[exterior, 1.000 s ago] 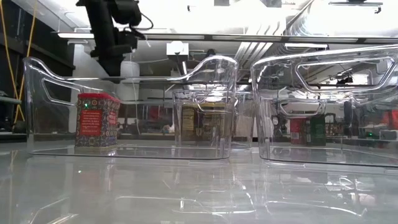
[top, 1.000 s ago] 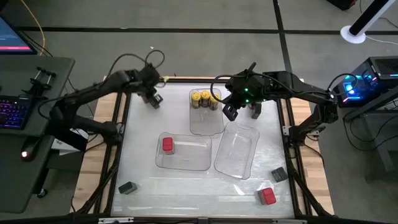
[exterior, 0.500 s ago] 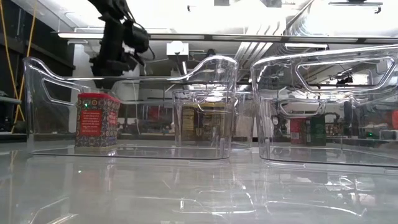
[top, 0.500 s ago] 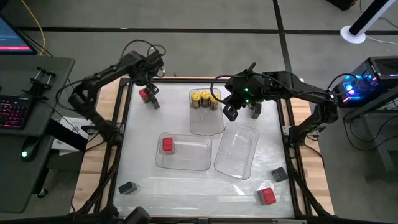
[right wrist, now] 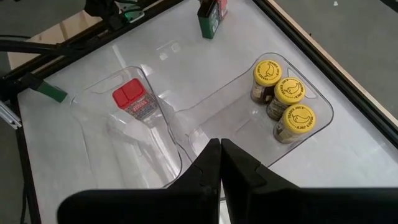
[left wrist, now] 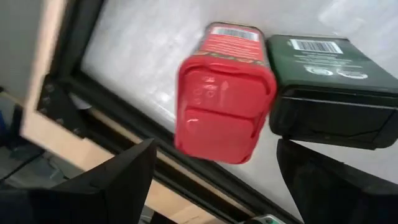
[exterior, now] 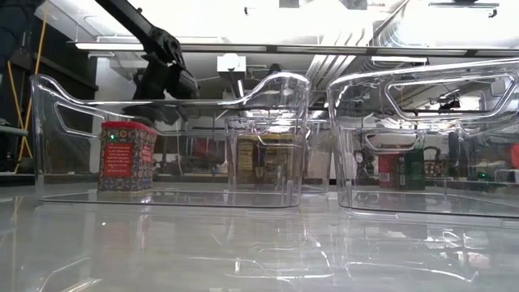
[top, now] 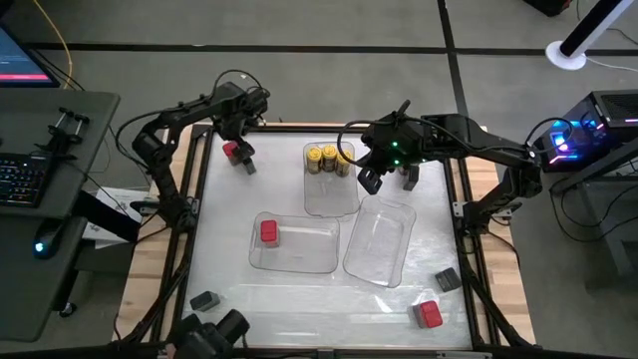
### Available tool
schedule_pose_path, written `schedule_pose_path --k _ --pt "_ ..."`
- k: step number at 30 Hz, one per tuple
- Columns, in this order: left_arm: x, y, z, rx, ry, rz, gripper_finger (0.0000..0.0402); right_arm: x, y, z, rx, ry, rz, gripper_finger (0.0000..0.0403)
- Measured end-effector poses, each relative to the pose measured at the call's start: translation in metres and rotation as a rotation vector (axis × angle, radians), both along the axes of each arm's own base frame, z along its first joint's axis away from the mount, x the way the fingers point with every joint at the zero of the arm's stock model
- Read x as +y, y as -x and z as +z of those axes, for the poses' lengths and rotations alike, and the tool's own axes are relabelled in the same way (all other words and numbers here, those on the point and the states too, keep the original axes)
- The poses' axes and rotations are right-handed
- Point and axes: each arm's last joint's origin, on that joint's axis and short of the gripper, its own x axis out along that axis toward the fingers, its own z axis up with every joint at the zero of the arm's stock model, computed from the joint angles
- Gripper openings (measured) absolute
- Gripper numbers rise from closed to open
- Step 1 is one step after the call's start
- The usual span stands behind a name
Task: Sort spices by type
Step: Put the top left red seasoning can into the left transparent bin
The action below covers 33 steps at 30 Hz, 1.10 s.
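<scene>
— Where do you have the left gripper (top: 239, 133) now?

— I see it hovering at the far left corner of the white counter (top: 299, 299), jaws spread wide and holding nothing. Just below them a red square-topped spice tin (left wrist: 225, 93) stands on the counter, touching a dark green-black blocky spice tin (left wrist: 328, 87) beside it. Both fill my left wrist view, between the two dark fingers (left wrist: 112, 183).

— And the right gripper (top: 371, 179)?

— Jaws pressed together, empty. It hangs over the near end of the clear plastic tray with the three round yellow-lidded jars (right wrist: 283, 99); those jars sit at the tray's far end, touching one another, ahead of the jaws.

— The other spices?

— A second red square-topped tin (top: 268, 231) stands alone in the clear tray (top: 319, 261) nearer the front, on the left-gripper side of the right jaws. The third clear tray (top: 384, 249), just below the right jaws, holds nothing I can make out. Well apart from both grippers, near the front edge: a grey blocky container (top: 204, 301) on the left, another grey one (top: 447, 280) and a third red tin (top: 429, 314) on the right.
</scene>
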Motion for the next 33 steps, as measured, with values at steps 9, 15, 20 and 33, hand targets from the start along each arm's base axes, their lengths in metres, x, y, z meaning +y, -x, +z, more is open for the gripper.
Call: schedule_pose_path --k 9,15,20,33 --pt "0.01 0.004 -0.016 -0.002 0.079 0.018 0.0321 0.0 0.001 -0.001 0.007 -0.013 -0.014 0.0" --pt "0.015 0.004 -0.02 -0.017 0.062 0.025 0.0318 0.0 0.001 -0.001 0.008 -0.015 -0.017 0.0" --pt "0.016 0.006 -0.02 -0.015 0.076 0.001 0.0271 0.0 0.001 -0.001 0.005 -0.024 -0.027 0.0" --pt "0.008 0.012 -0.001 0.064 0.138 0.153 0.0169 0.0 0.001 -0.001 0.007 -0.017 -0.018 0.0"
